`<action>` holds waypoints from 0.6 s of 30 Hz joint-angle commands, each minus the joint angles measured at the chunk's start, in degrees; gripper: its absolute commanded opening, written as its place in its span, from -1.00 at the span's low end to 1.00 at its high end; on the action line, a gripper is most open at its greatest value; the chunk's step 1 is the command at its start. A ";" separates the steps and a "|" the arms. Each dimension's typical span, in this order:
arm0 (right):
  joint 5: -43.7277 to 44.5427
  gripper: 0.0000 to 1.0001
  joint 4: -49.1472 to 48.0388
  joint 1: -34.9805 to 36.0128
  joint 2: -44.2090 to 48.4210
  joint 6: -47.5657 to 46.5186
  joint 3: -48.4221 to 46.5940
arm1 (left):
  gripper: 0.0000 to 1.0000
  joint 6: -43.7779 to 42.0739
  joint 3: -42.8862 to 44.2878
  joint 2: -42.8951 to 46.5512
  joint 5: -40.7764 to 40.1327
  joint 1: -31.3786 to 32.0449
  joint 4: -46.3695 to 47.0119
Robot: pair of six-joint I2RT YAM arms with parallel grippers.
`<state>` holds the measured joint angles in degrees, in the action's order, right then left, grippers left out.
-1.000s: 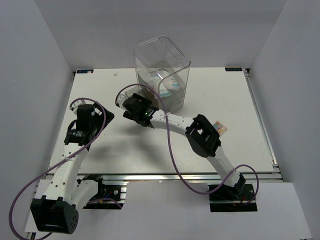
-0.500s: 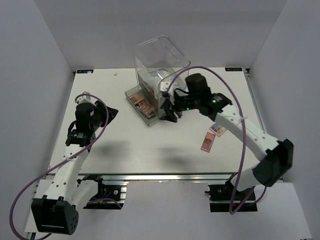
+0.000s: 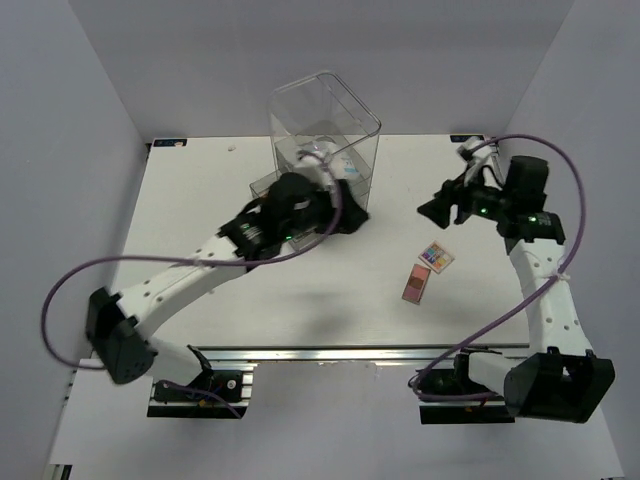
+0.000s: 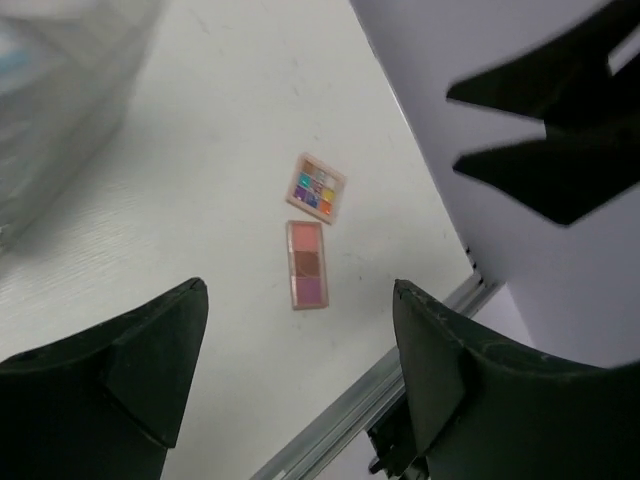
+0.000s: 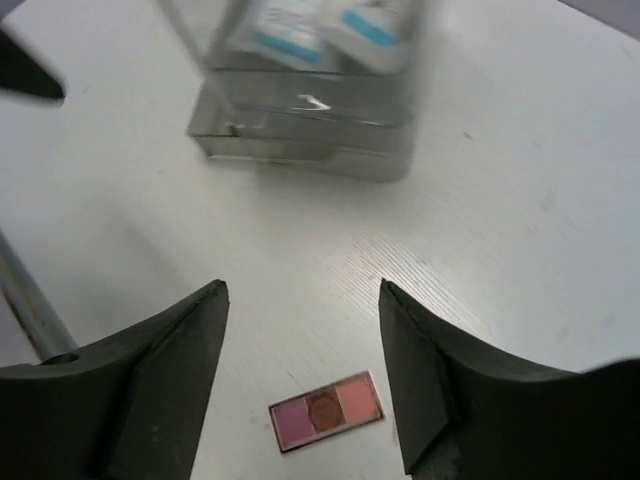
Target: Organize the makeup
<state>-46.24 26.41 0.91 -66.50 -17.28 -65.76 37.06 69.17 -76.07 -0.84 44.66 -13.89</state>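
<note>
Two flat palettes of the makeup lie on the white table right of centre: a multicolour one (image 3: pixel 436 256) (image 4: pixel 317 188) and a pink-and-brown one (image 3: pixel 415 284) (image 4: pixel 306 263) (image 5: pixel 326 410). White packets with blue print (image 5: pixel 300 28) sit inside the clear drawer box (image 3: pixel 325 130) (image 5: pixel 310 95). My left gripper (image 3: pixel 349 216) (image 4: pixel 298 290) hovers open beside the box's right front, looking towards the palettes, nothing between its fingers. My right gripper (image 3: pixel 433 210) (image 5: pixel 300 288) stands open and empty above the table, just behind the palettes.
The clear box stands at the back centre, and part of a low drawer (image 3: pixel 262 184) shows at its left behind my left arm. The table's metal front rail (image 4: pixel 400 390) runs close below the palettes. Grey walls enclose the table.
My left arm has swung from the left side to the front of the box. My right arm has pulled back from the centre to the right side, uncovering the palettes.
</note>
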 commanded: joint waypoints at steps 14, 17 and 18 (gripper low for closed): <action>3.70 0.73 3.38 -20.50 -13.04 14.02 -2.36 | 0.91 -13.86 47.70 -52.50 -5.57 14.48 -21.26; 1.95 0.73 2.86 -21.47 -13.57 14.38 -2.45 | 0.96 -12.98 49.22 -55.76 -6.10 15.98 -21.10; 1.33 0.73 2.77 -21.73 -13.66 14.38 -2.27 | 0.96 -12.89 49.05 -56.20 -6.10 16.76 -20.74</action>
<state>-42.35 30.02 -20.01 -80.51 -3.92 -65.49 24.99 114.85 -134.13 -5.63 59.33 -32.91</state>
